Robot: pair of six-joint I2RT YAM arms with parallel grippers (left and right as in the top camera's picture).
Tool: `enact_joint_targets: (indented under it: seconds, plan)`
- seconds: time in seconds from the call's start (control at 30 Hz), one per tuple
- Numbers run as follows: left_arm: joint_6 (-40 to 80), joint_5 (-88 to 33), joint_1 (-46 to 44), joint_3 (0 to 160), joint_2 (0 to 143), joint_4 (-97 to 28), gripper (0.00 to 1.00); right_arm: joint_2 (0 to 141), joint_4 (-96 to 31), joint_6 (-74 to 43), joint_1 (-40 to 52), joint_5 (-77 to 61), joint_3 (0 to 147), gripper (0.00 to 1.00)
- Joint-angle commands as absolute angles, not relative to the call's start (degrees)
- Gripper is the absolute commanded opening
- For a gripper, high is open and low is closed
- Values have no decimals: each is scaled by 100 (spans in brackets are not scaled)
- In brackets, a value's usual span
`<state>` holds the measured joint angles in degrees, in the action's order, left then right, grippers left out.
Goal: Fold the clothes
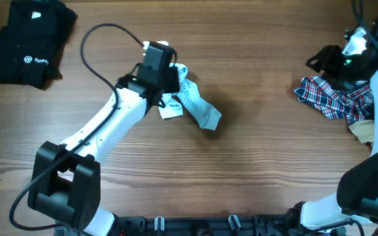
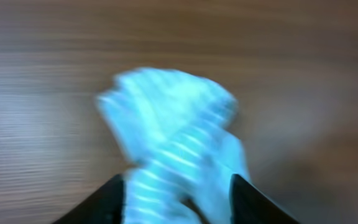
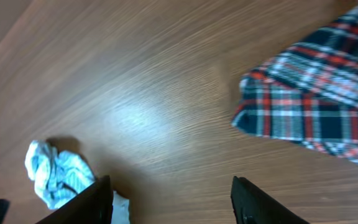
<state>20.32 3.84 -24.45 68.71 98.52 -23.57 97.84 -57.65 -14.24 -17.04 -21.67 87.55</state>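
- Folding of the striped garment (image 1: 201, 111) looks barely begun: overhead, it lies bunched at the centre of the table (image 1: 261, 170), under the left gripper (image 1: 170, 92).
- Left wrist: jaws apart, with the blurred garment loose between them. Next it needs spreading flat.
- Right wrist: right gripper (image 3: 169, 199) wide and empty, plaid shirt (image 3: 316, 106) at upper right.
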Motion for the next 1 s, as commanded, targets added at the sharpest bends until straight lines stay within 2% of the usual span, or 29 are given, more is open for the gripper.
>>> enact_joint_targets:
  seconds: [0.0,0.1,0.17,0.57,0.8,0.97]
  plan:
    - [1953,-255,-2528,6901,9918,-2331,73,9738,-5734,-1363,-1479,-2300,8731,61]
    - [1535,-248,-2519,6901,10090,-2248,82,9738,-5728,-1367,-1428,-2300,8731,61]
    - [1280,-220,-2515,6901,10224,-2161,85,9738,-5728,-1367,-1428,-2303,8731,61]
    - [1238,-56,-2285,6901,10814,-2405,84,9738,-5752,-1367,-1428,-2303,8731,61]
    - [1286,-56,-2287,6901,10812,-3065,76,9738,-5745,-1367,-1428,-2303,8731,61]
    - [1286,-58,-2285,6901,10812,-3166,60,9738,-5741,-1365,-1428,-2300,8731,61]
